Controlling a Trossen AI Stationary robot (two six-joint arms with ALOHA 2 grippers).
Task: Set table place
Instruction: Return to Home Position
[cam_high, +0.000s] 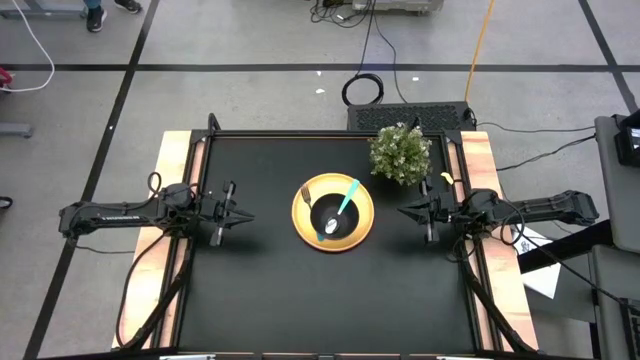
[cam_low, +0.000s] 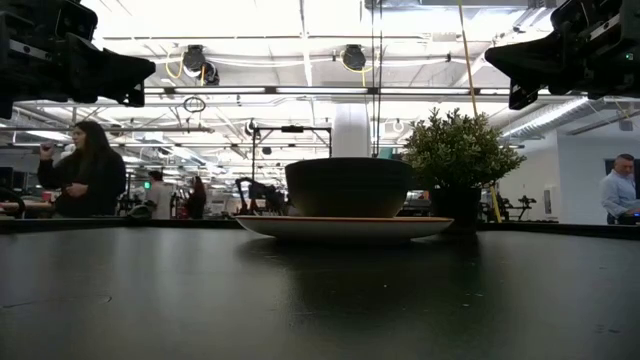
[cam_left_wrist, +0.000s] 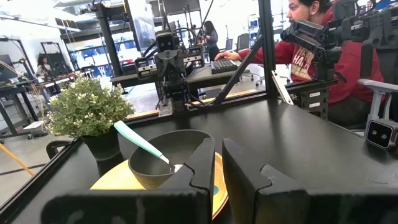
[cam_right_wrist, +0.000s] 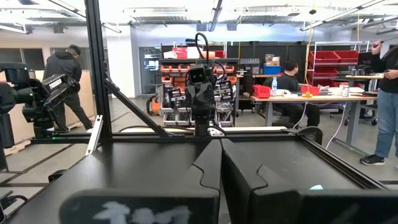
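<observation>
The yellow plate (cam_high: 365, 222) sat near the middle of the black table (cam_high: 260, 290), a bit toward the far side. The black bowl (cam_high: 345, 222) stood on the plate. A spoon (cam_high: 345, 203) lay in the bowl, with its scoop end down inside and its teal handle sticking up over the rim toward the plant (cam_high: 400, 153). The fork (cam_high: 307, 196) lay on the plate just left of the bowl. It looked so small from above that its prongs were hard to make out.

From the low camera the bowl's wall hid what was inside it, and the fork could not be seen either. In the left wrist view the arm's own fingers covered most of the plate's near part.

The bushy plant stood behind the plate, to its right and near the table's far edge.

The left gripper (cam_high: 243, 215) hung over the table's left part, well apart from the plate. Its fingers were almost together and held nothing. The right gripper (cam_high: 406, 211) hung on the other side, also apart from the plate. Its fingers were pressed together with nothing between them.
</observation>
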